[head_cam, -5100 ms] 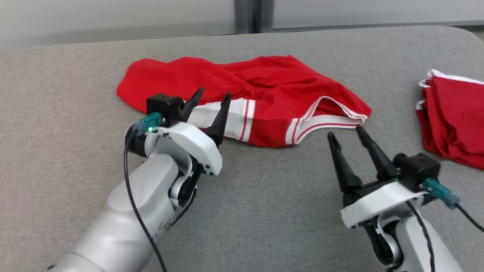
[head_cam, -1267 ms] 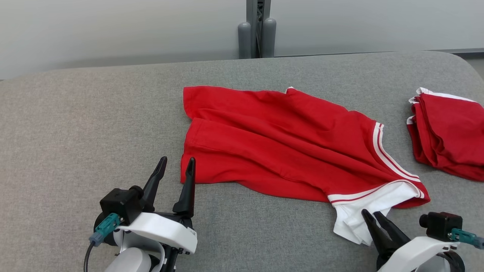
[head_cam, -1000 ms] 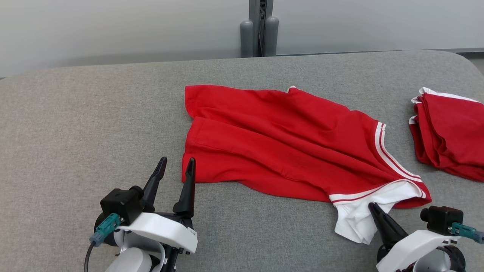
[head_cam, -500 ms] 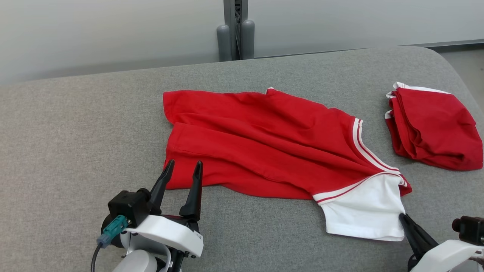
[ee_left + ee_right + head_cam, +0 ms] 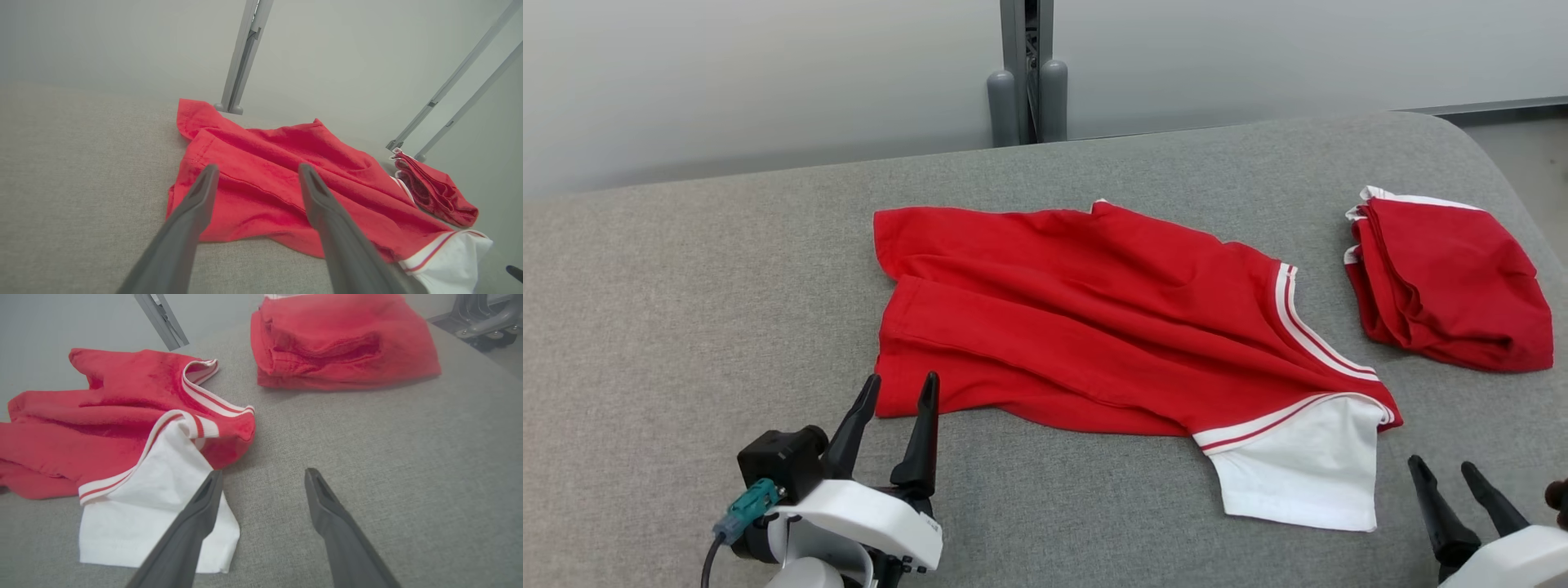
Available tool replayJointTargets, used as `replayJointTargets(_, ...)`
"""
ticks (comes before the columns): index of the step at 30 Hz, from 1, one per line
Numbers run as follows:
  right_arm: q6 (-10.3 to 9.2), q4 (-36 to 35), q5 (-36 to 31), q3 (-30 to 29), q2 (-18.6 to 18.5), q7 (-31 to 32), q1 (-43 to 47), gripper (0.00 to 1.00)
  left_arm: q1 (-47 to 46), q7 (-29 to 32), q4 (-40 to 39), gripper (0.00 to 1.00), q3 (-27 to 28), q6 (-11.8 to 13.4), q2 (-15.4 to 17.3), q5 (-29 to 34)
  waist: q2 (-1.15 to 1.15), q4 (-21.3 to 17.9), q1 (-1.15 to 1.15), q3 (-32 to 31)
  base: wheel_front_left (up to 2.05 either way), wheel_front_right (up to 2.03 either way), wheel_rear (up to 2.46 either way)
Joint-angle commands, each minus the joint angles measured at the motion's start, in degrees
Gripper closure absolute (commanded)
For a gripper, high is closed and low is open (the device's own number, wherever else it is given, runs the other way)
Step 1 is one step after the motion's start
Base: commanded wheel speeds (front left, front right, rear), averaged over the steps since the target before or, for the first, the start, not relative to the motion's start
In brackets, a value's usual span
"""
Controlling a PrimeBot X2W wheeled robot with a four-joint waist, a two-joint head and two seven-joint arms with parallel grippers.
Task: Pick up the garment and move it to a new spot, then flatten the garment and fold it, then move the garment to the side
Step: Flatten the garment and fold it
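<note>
Red garment [image 5: 1094, 327], a short-sleeved shirt, lies spread across the middle of a grey fabric-covered surface [image 5: 686, 327], its hem toward the robot's left and its neck end toward the right. A white sleeve [image 5: 1298, 465] with red-and-white striped trim [image 5: 1319, 351] lies flat at its near right corner. Long creases run across the body and the far edge is doubled over, so the flattening step looks only partly done and no fold has been started.

The left hand [image 5: 901, 377] sits just beside the near left corner of the hem, fingers apart and holding nothing. The right hand [image 5: 1441, 464] sits just beside the white sleeve, fingers likewise apart and empty. With one hand at each near corner, the two seem placed to take hold of the cloth's edge and smooth it out or lift it into a fold.

A folded red pile [image 5: 1445, 286] of similar cloth rests well apart at the right end of the surface, probably the side spot for finished pieces.

The surface has a rounded far right corner. Behind it stands a plain pale grey wall [image 5: 727, 73] with a grey metal post [image 5: 1027, 82] rising at the middle.
</note>
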Motion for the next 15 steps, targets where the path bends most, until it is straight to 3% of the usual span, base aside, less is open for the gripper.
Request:
replayJointTargets(1,0.0,-1.21,0.72,-0.39,-0.69,-0.86,0.06,0.0,-0.04,0.44,0.58,0.0,0.45,-0.44,0.61,-0.44,0.0,-0.32,0.0,-0.25,0.0,0.0,0.0)
replayJointTargets(9,0.0,-10.49,0.44,-0.68,-3.22,-2.98,-1.59,0.0,-6.56,4.54,8.68,0.0,1.04,-2.14,0.93,-2.04,0.0,-2.33,0.0,0.51,0.0,0.0,0.0)
replayJointTargets(15,0.0,-17.32,-1.09,-0.11,-2.39,-1.63,-2.59,0.0,-12.57,7.53,17.47,0.0,1.98,-3.13,0.06,-3.97,0.0,-4.03,0.0,2.23,0.0,0.0,0.0)
